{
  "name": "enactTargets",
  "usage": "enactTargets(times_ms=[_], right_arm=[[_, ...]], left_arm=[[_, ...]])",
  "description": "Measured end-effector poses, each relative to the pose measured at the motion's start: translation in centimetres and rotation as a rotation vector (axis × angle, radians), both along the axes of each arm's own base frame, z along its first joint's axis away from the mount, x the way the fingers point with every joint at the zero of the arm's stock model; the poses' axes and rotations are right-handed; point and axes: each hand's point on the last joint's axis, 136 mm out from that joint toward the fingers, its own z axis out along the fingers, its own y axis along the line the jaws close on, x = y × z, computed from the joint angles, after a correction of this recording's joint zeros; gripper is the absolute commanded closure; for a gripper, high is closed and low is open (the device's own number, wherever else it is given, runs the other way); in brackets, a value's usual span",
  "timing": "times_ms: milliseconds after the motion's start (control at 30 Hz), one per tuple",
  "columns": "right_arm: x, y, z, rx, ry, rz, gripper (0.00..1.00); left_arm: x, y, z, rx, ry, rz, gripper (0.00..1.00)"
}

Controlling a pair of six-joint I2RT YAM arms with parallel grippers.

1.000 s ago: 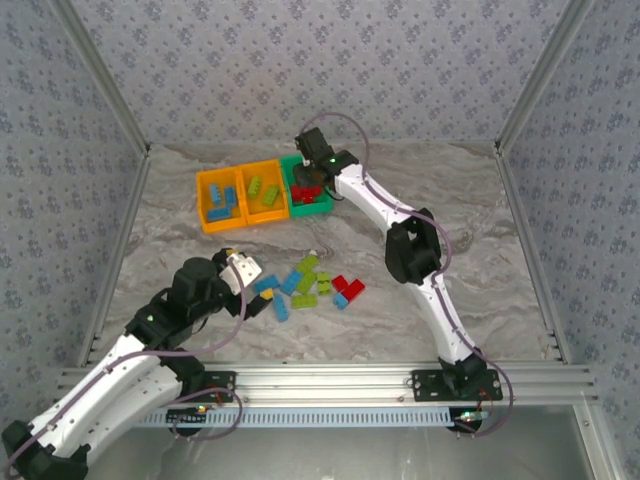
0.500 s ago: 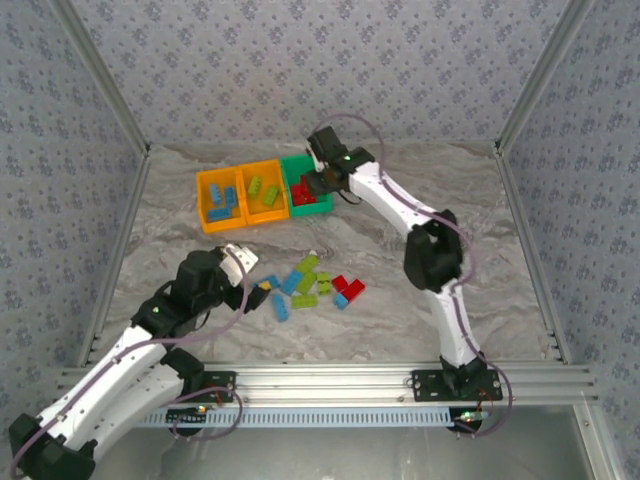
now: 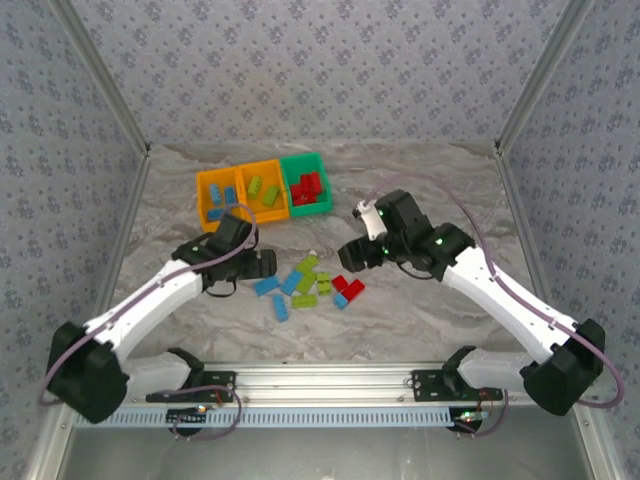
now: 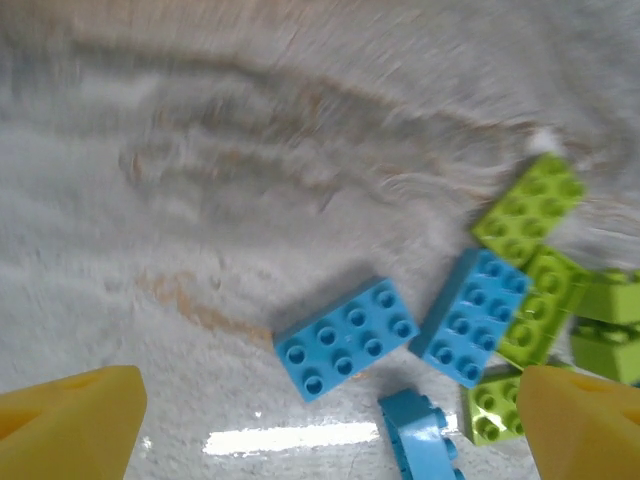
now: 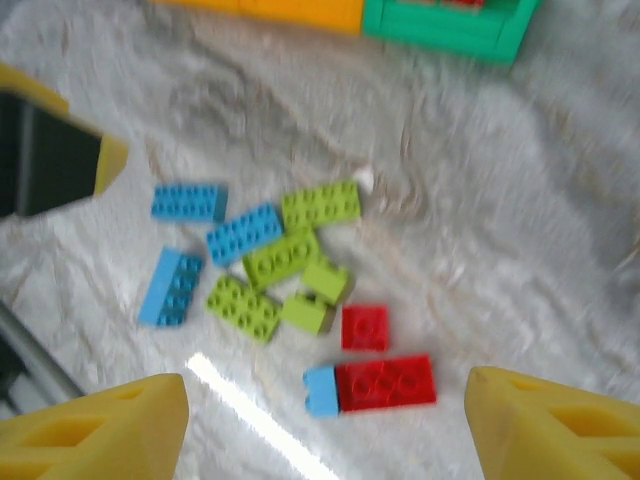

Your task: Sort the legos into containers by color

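Observation:
The loose legos lie mid-table in a small pile: blue bricks [image 3: 266, 285], lime green ones [image 3: 306, 283] and red ones [image 3: 349, 288]. My left gripper [image 3: 263, 264] hovers at the pile's left edge, open and empty. Below it lie a flat blue brick [image 4: 346, 337], a second blue one [image 4: 472, 316] and a lime green one [image 4: 527, 207]. My right gripper [image 3: 352, 254] hangs open and empty over the pile's right side, above a long red brick [image 5: 385, 382] with a small blue piece [image 5: 321, 390] at its end. The containers stand behind: two orange bins [image 3: 218, 200] [image 3: 263, 190] and a green one [image 3: 306, 185].
Blue bricks lie in the left orange bin, lime green in the middle one, red in the green bin [image 5: 450, 25]. A small white speck [image 3: 312, 252] sits behind the pile. Metal frame posts and patterned walls close in the table's sides and back.
My right arm has pulled back from over the green bin to the pile's right side, and its jaws have widened. My left arm has dipped and turned its wrist at the pile's left edge.

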Motion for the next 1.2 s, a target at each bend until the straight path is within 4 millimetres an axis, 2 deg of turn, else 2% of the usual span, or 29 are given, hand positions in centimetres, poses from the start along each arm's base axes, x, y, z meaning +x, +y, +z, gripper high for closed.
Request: enactTargets(times_ms=[100, 233, 300, 333, 400, 500, 567, 867, 1000, 1133, 1200], right_arm=[[-0.7, -0.2, -1.6, -0.012, 0.056, -0.006, 0.21], [-0.7, 0.0, -1.6, 0.001, 0.064, -0.008, 0.2], [-0.8, -0.2, -1.6, 0.006, 0.061, -0.018, 0.19], [-1.1, -0.5, -1.7, 0.005, 0.064, -0.022, 0.17], [-1.6, -1.0, -1.8, 0.003, 0.067, -0.032, 0.15], [-1.7, -1.1, -1.6, 0.005, 0.064, -0.033, 0.12], [-1.8, -1.1, -1.7, 0.003, 0.068, -0.032, 0.12], [-2.6, -1.8, -3.0, -0.018, 0.1, -0.04, 0.11], [-2.7, -1.9, -3.2, -0.018, 0.11, -0.048, 0.11], [-2.7, -1.9, -3.2, -0.012, 0.115, -0.058, 0.11], [-2.7, -1.8, -3.1, -0.004, 0.121, -0.063, 0.11]], left_arm=[[-0.4, 0.5, -1.0, -0.011, 0.053, 0.104, 0.02], [-0.5, 0.6, -1.0, -0.036, 0.066, 0.171, 0.01], [-0.4, 0.0, -2.0, -0.023, 0.095, 0.222, 0.01], [-0.1, -1.2, -2.5, -0.03, 0.103, 0.227, 0.01], [0.2, -3.5, -5.2, -0.016, 0.156, 0.225, 0.01], [-0.4, -3.9, -7.9, 0.019, 0.224, 0.256, 0.02], [-0.3, -4.0, -8.1, 0.004, 0.227, 0.28, 0.03], [-0.2, -3.4, -8.4, -0.001, 0.214, 0.377, 0.31], [-0.2, -3.1, -8.5, 0.002, 0.208, 0.395, 0.34], [0.0, -3.2, -8.4, 0.003, 0.202, 0.386, 0.48], [0.1, -3.3, -8.3, -0.003, 0.195, 0.38, 0.51]])
